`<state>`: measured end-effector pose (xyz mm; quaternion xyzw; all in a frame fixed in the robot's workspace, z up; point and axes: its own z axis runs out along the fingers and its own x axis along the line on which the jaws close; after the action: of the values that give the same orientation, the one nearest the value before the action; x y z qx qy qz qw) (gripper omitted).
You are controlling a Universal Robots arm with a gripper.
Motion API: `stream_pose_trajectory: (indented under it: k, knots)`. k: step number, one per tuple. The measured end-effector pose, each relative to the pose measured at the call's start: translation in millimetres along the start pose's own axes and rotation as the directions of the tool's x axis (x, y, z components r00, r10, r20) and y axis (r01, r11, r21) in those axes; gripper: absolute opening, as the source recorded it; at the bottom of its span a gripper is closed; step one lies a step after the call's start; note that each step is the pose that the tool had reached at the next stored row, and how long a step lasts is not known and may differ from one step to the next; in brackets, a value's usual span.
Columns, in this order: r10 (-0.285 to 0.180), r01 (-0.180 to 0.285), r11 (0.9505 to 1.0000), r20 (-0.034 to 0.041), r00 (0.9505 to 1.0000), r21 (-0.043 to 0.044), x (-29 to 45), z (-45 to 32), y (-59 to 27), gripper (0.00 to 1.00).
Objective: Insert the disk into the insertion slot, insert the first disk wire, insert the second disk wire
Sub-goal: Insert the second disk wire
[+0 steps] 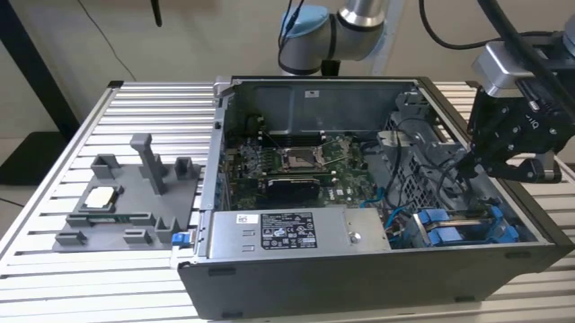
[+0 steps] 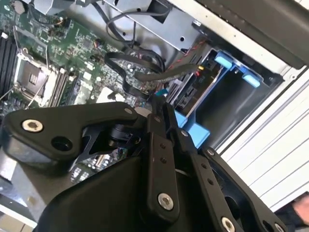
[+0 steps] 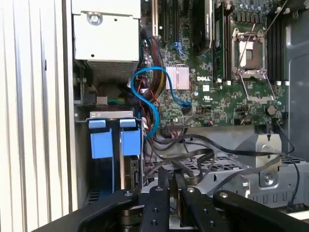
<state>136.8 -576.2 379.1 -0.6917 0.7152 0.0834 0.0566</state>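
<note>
gripper pinched on a black wire | disk at its 6 o'clock, seated in slot

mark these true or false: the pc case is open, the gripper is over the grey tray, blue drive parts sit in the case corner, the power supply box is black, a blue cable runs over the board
1. The pc case is open. True.
2. The gripper is over the grey tray. False: it hangs inside the case, toward the exterior view's right.
3. Blue drive parts sit in a case corner. True.
4. The power supply box is black. False: it is silver.
5. A blue cable runs over the board. True.
</note>
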Motion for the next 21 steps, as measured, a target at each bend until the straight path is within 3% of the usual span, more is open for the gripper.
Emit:
stream_pose_trajectory:
  k: [4, 6, 15, 21]
  knots:
    - [-0.002, 0.003, 1.0000, -0.0510, 0.9987, 0.0078, -1.0, 0.8, 3.3, 0.16]
    - [-0.003, 0.004, 0.9999, -0.0636, 0.9980, 0.0142, -1.2, 1.8, 4.3, 0.16]
    - [-0.005, 0.006, 0.9997, -0.0642, 0.9979, 0.0231, 0.4, 9.4, 4.4, 0.16]
    - [-0.005, 0.006, 0.9997, -0.0641, 0.9979, 0.0238, 2.9, 15.8, 3.5, 0.16]
